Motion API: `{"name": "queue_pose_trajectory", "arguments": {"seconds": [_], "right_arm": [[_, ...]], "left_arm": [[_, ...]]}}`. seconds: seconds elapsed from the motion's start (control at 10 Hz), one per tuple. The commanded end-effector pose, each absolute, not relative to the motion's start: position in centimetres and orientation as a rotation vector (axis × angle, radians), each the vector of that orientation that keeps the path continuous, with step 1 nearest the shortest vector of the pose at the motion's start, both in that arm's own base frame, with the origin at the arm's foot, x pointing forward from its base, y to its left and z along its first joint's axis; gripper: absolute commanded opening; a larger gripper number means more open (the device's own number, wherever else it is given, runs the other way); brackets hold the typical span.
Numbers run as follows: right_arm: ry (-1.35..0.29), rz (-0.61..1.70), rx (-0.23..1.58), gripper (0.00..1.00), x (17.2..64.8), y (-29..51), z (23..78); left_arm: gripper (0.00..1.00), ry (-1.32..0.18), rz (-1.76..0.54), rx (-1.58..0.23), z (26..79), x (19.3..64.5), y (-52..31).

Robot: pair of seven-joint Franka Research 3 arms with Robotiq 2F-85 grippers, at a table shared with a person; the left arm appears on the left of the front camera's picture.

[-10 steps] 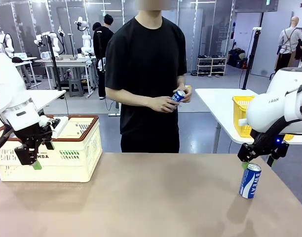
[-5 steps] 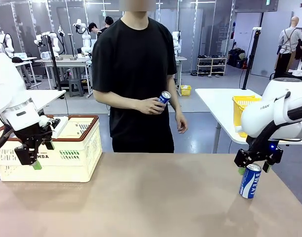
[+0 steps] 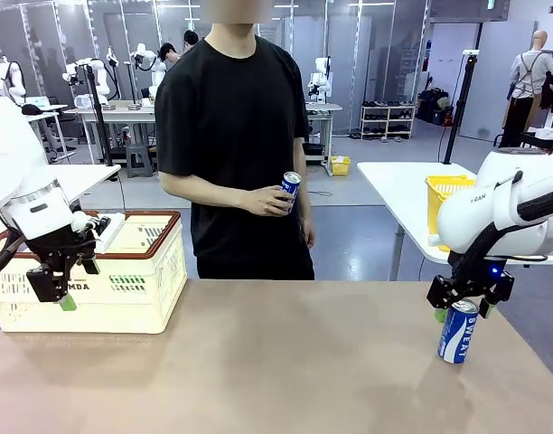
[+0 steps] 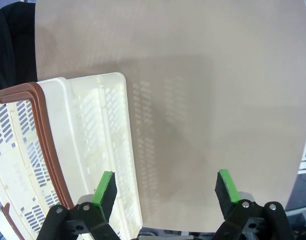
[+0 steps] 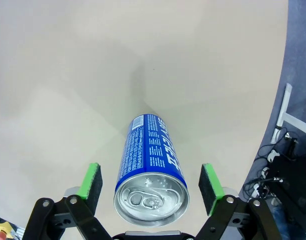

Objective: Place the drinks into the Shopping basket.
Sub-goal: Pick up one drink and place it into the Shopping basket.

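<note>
The right tool (image 5: 150, 172) has dropped astride the blue can (image 5: 149, 150), pads (image 5: 91, 182) not touching; a grasp looks imminent. The left tool (image 4: 166, 176) hangs wide beside the Shopping basket (image 4: 88, 120).

Person (image 3: 231, 136) in blk tee, yellow basket (image 3: 442, 203), tan tbl (image 3: 258, 362)

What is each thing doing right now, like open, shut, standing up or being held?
Blue can: upright on the table, not gripped.
Second can: held in the person's hand.
Basket: upright on the table, top open.
Left gripper: open, holding nothing, beside the basket.
Right gripper: open around the blue can, gaps on both sides.
</note>
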State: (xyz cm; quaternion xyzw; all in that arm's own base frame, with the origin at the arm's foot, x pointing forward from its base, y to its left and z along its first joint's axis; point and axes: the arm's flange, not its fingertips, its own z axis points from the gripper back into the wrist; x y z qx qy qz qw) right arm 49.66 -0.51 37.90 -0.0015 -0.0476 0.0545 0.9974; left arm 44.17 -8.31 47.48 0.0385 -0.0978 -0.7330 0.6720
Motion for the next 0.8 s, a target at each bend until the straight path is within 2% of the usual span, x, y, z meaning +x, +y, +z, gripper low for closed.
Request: {"name": "queue_pose_trajectory", "arguments": {"seconds": [0.0,0.1,0.2,0.3,0.4,0.5,0.6,0.7], "right_arm": [[-0.107,0.12,0.004,0.83,50.14,-0.98,37.98],[-0.104,0.112,0.007,0.72,50.11,-0.99,37.96],[-0.1,0.109,0.016,0.67,50.05,-0.96,37.98],[-0.099,0.108,0.012,0.56,50.01,-0.93,37.94],[-0.098,0.108,0.003,0.5,49.98,-0.81,37.9],[-0.098,0.107,0.007,0.39,49.96,-0.76,37.93],[-0.099,0.097,-0.004,0.34,49.91,-0.56,38.03],[-0.116,0.076,-0.005,0.24,49.62,-0.01,38.63]], "left_arm": [[1.0,-0.216,-1.647,0.098,47.67,44.22,-8.37],[1.0,-0.216,-1.647,0.098,47.67,44.22,-8.37],[1.0,-0.216,-1.647,0.098,47.67,44.22,-8.37],[1.0,-0.216,-1.647,0.098,47.67,44.22,-8.37],[1.0,-0.216,-1.647,0.098,47.67,44.22,-8.37],[1.0,-0.216,-1.647,0.098,47.67,44.22,-8.37],[1.0,-0.216,-1.647,0.098,47.67,44.22,-8.37],[1.0,-0.216,-1.647,0.098,47.67,44.22,-8.37]]}}
